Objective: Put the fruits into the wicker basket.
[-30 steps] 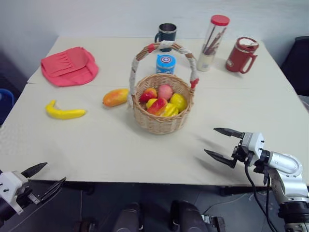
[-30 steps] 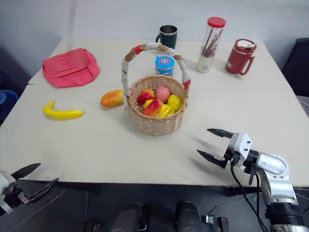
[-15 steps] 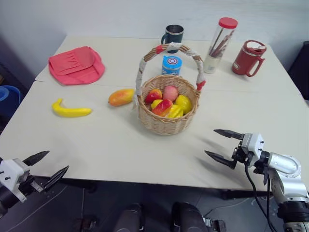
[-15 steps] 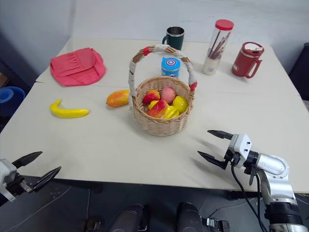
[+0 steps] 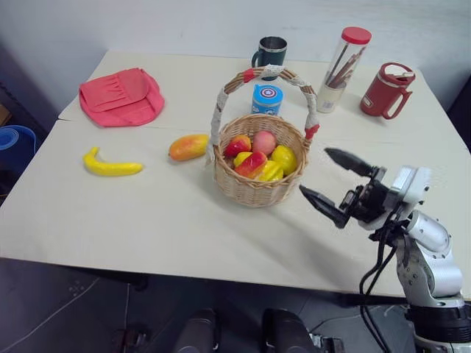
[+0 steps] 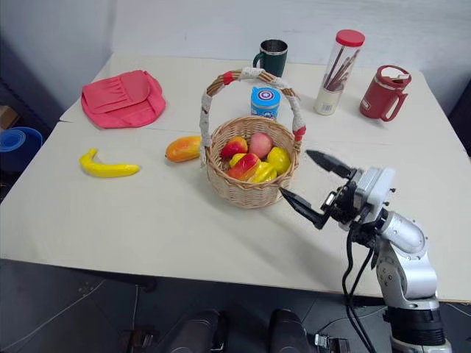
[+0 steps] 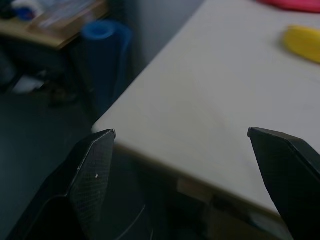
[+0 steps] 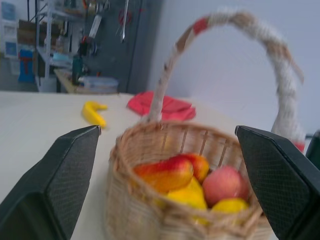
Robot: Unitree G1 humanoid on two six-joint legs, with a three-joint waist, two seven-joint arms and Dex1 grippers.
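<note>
Yellow and curved, the banana (image 5: 111,165) lies on the pale bench (image 5: 147,220) well to the left of the wicker basket (image 5: 256,170), and nothing is touching it. The mango (image 5: 188,146), orange with a red blush, lies between them, just beside the basket's left wall but still outside it. The basket already holds several smaller red, peach and yellow fruits (image 5: 259,156), heaped under its tall cloth-wrapped handle.

The right gripper (image 5: 335,185) hangs in the air just right of the basket, its two black fingers spread wide and holding nothing. The left gripper (image 7: 182,140) is off by the bench's left edge, also spread wide and empty, with the banana's end in sight across the bench top.

To my eye both fruits look light and firm, with smooth skins that could slip. I'd take the banana across the middle of its curve, where it is thickest and lies flat. The mango is rounder and likely to roll away, so a hold across its narrow width at the belly looks safest. Either one then has to go in past the arched handle and onto the heap without knocking the small fruits out.
</note>
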